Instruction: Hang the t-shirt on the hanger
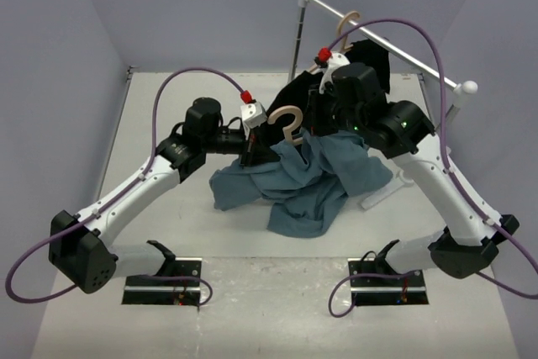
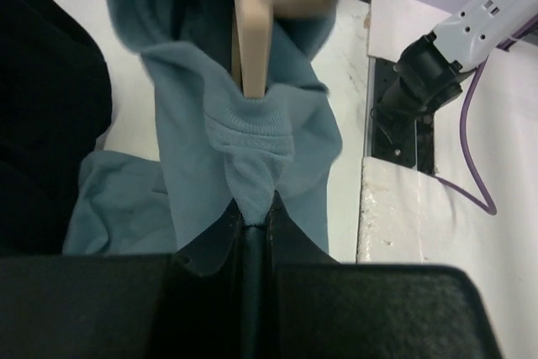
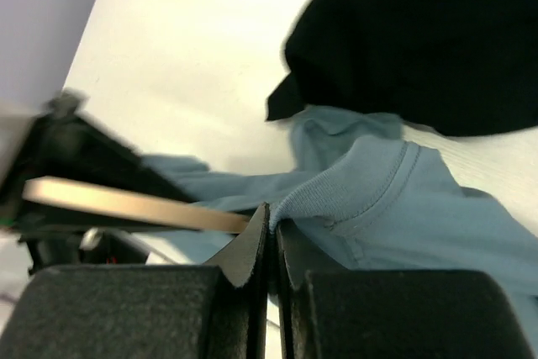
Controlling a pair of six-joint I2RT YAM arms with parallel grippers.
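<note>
Grippers hold up the t-shirt [image 1: 307, 182], which covers most of the hanger [image 2: 252, 23].

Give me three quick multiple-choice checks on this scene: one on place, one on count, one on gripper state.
1. Where is the black garment?
A. hung from the rail at the back
B. flat beside the left arm's base
C. folded on the table's near edge

2. How many hangers show in the top view?
A. one
B. two
C. four

3. What is the left gripper doing?
A. standing wide open
B. shut on the rail
C. shut on the t-shirt

Answers:
1 A, it hangs at the rail behind the arms.
2 B, the rail hanger plus the hanger poking from the t-shirt.
3 C, the left wrist view shows it pinching the ribbed collar.
</note>
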